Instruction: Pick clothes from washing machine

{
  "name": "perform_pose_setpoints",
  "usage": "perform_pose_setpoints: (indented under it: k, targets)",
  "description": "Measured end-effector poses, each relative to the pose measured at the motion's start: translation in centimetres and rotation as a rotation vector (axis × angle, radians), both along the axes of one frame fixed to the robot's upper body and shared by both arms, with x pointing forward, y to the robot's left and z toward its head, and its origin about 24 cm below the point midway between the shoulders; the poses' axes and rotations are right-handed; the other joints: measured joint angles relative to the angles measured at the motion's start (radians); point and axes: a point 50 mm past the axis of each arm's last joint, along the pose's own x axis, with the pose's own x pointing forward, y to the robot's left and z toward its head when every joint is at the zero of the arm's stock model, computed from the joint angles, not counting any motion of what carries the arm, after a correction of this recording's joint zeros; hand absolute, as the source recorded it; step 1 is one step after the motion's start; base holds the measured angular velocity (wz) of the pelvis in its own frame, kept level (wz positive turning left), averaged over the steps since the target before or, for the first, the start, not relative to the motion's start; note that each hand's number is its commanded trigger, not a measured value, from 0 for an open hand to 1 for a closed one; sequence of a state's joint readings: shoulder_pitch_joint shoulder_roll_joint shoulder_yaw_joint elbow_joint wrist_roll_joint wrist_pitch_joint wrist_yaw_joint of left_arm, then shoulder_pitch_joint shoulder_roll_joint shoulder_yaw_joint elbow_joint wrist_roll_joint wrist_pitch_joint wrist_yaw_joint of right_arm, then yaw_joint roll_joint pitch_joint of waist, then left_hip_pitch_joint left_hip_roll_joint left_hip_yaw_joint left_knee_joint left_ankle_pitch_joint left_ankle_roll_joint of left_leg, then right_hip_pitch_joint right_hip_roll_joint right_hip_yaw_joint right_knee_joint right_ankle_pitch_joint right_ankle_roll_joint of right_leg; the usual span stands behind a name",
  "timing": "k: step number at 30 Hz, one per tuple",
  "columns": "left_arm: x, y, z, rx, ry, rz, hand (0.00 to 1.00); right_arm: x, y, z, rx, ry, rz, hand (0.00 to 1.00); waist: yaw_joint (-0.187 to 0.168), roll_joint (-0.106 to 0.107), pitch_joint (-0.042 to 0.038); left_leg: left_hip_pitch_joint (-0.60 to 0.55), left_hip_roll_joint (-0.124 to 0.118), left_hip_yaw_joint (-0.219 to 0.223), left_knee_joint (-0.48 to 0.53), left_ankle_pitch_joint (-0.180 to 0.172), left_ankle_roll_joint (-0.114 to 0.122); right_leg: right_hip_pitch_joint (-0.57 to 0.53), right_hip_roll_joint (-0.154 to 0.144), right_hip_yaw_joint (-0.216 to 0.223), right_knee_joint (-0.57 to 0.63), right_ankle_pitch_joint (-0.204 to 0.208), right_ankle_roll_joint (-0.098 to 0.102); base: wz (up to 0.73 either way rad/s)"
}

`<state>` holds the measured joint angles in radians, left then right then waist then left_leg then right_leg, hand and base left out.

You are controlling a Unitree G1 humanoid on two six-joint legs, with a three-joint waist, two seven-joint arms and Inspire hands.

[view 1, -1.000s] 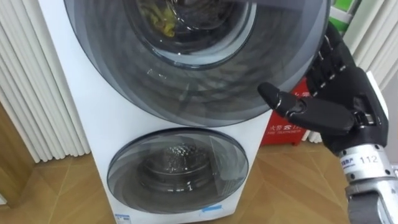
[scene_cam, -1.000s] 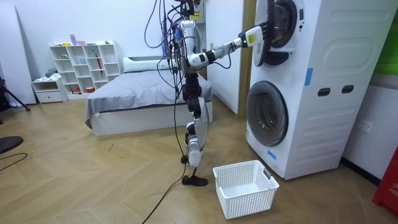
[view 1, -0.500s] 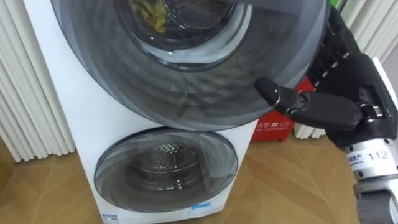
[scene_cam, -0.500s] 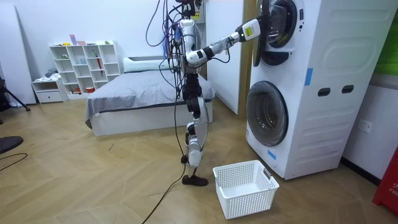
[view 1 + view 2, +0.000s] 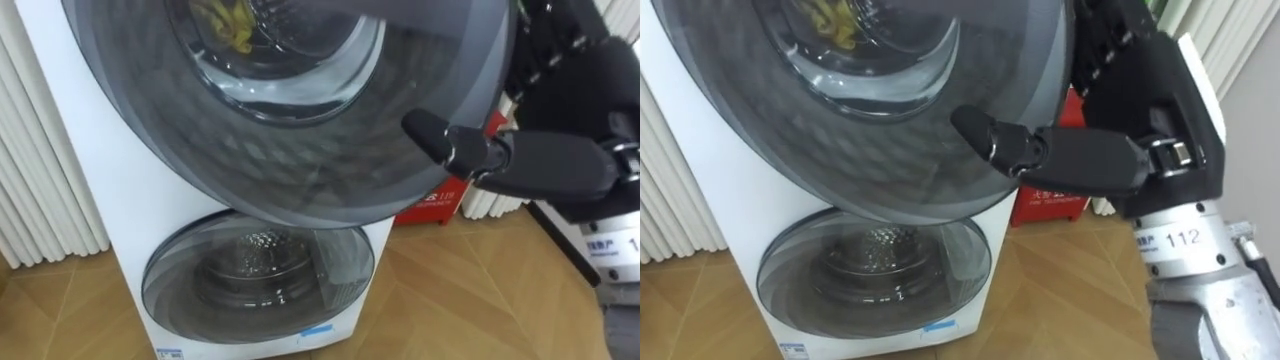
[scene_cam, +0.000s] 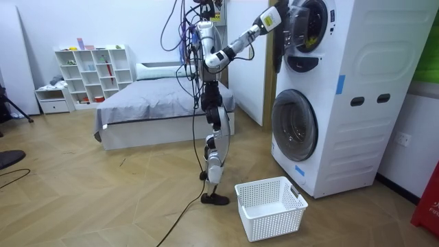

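Two washing machines are stacked; I stand in front of them. The upper machine's round dark glass door (image 5: 300, 130) is swung partly open toward me. My right hand (image 5: 560, 165) straddles its right rim, thumb lying across the front of the glass and fingers (image 5: 1110, 40) hooked over the edge behind it. In the room view the right hand (image 6: 269, 19) is raised high at the upper door (image 6: 282, 41). Yellow-green clothes (image 5: 228, 22) lie inside the upper drum, seen through the door glass.
The lower machine's door (image 5: 258, 275) is closed. A red box (image 5: 440, 200) stands on the floor to the right of the machine, white pleated curtains (image 5: 40, 180) to the left. A white laundry basket (image 6: 269, 206) sits on the wooden floor near my feet.
The upper door has swung further out toward me with my right hand on its rim. In the room view the right arm has risen. The eye view has shifted.
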<state>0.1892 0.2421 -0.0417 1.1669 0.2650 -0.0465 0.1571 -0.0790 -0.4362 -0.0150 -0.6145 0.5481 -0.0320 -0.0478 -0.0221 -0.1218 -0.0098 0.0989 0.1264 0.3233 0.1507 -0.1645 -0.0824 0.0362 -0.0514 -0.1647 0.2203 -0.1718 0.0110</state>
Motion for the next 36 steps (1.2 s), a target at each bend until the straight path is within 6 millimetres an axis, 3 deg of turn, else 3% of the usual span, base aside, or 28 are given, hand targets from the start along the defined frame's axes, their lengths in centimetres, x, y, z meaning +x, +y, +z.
perform_pose_setpoints:
  k: [9, 15, 26, 36]
  targets:
    - [-0.9, 0.5, 0.1, 0.015, 0.0, 0.039, 0.0, -1.2, 1.0, 2.5, -0.005, -0.158, 0.118, 0.0, 0.003, -0.011, -0.0008, -0.002, 0.001, -0.001, 0.0, -0.001, -0.002, 0.004, 0.001, -0.002, -0.006, 0.0, 0.0, 0.0]
    - [-0.8, 0.5, 0.2, 0.014, -0.003, 0.037, 0.0, -1.9, 1.4, 2.9, -0.038, -0.227, 0.18, 0.0, 0.007, -0.009, 0.0001, -0.001, 0.001, -0.011, 0.0, -0.005, -0.002, 0.016, 0.003, -0.008, -0.018, 0.003, 0.0, 0.05]
    - [-0.6, 0.4, 0.1, 0.014, 0.004, 0.027, 0.0, -2.0, 2.2, 2.5, -0.025, -0.22, 0.339, 0.0, 0.007, 0.017, 0.008, 0.001, 0.001, -0.029, 0.001, -0.005, -0.003, 0.028, 0.002, -0.027, -0.019, 0.003, 0.0, 0.04]
    - [0.8, -0.4, 0.0, 0.004, -0.004, -0.047, 0.0, -2.3, 4.9, 1.1, 0.087, -0.24, 0.531, 0.0, 0.046, 0.026, 0.0039, -0.001, 0.002, -0.037, 0.006, -0.005, -0.003, 0.039, 0.001, -0.036, -0.031, 0.004, -0.001, 0.02]
